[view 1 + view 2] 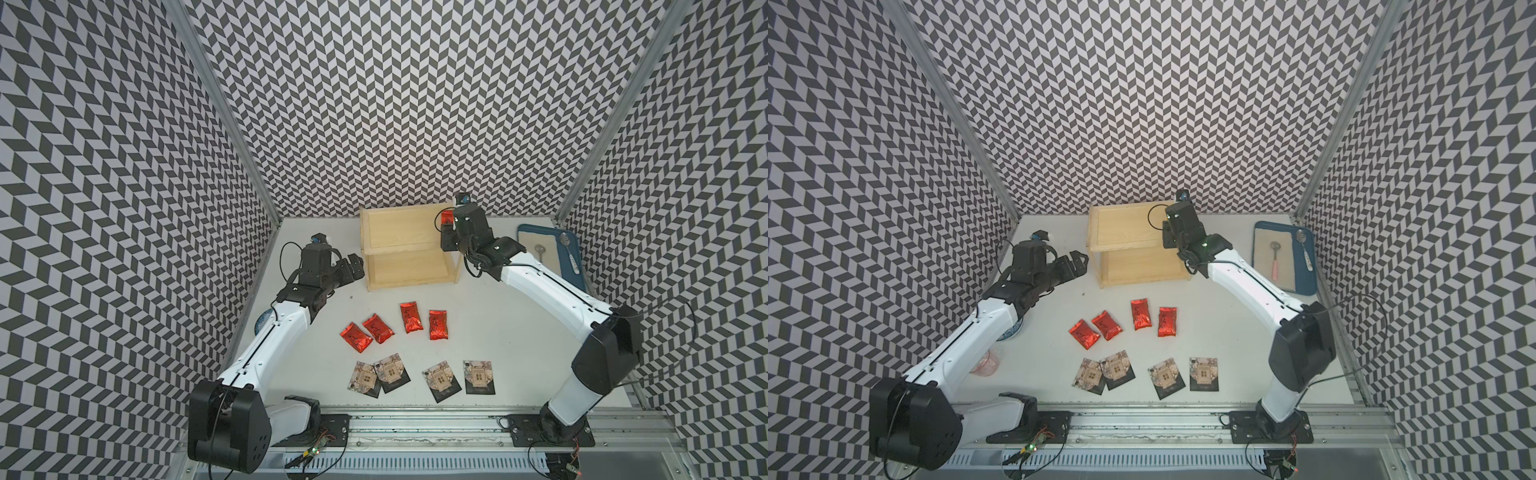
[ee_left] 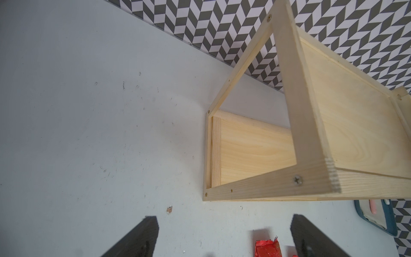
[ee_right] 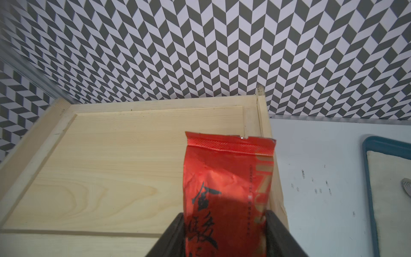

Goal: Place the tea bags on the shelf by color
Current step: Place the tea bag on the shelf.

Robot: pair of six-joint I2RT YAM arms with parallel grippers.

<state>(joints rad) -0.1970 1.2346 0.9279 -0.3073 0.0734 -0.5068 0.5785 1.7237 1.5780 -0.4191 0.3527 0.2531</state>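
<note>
Right claw (image 3: 224, 214) clenched on shiny red foil oblong sachet (image 3: 222, 173) above pale wooden two-tier shelf (image 1: 395, 230), 12 o'clock; nothing shelved yet. Four red sachets (image 1: 410, 317), four black squarish packets (image 1: 478, 376) left on table (image 1: 498, 332), 6 o'clock. Left claw (image 1: 355, 268) released.

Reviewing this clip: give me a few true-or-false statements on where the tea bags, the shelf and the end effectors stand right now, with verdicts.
1. The right end effector holds a red sachet over the top board of the shelf. True.
2. The left end effector grips a black packet. False: it is open and empty, beside the shelf.
3. Four black packets lie on the table. True.
4. Two red sachets lie on the shelf. False: none shows on it; four loose red sachets lie on the table.
5. The blue tray sits on the right arm's side of the shelf. True.
</note>
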